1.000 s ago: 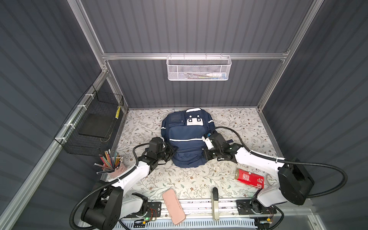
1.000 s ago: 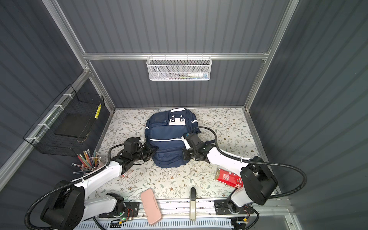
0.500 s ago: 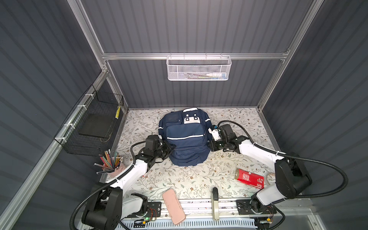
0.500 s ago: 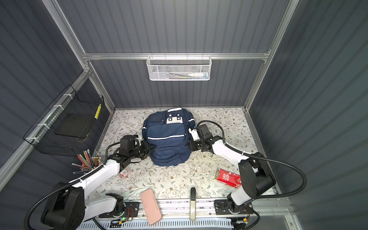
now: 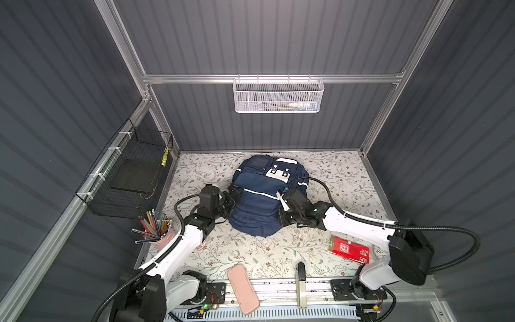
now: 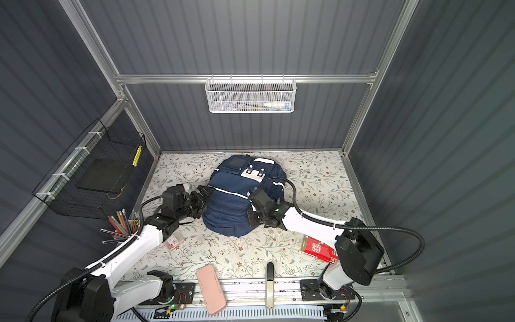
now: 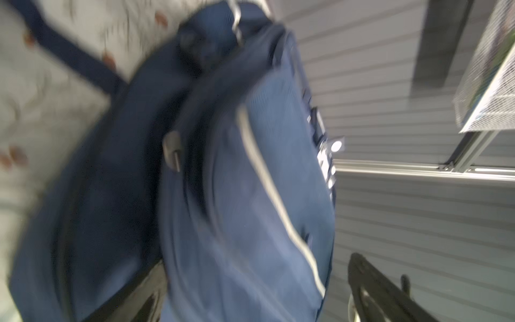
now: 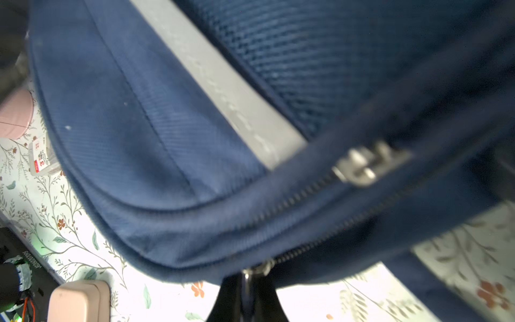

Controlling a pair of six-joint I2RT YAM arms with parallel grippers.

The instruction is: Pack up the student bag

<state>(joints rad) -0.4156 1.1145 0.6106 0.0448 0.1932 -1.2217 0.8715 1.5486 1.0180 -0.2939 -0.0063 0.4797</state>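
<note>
At table (image 5: 334, 172) centre: student bag (image 5: 259, 203)

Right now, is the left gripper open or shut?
Open. The left gripper is at the side of the student bag. In the left wrist view its fingers stand wide apart, clamping nothing.

The student bag (image 5: 259, 203) is filling mid-frame, with the left arm (image 5: 184, 245) and right arm (image 5: 354, 225) crowding its sides. Bare counter (image 5: 250, 251) is lying open below it; the red packet (image 5: 349, 249) is blocking lower right, the pencil cup (image 5: 158, 237) lower left, the pink case (image 5: 243, 288) the bottom edge
</note>
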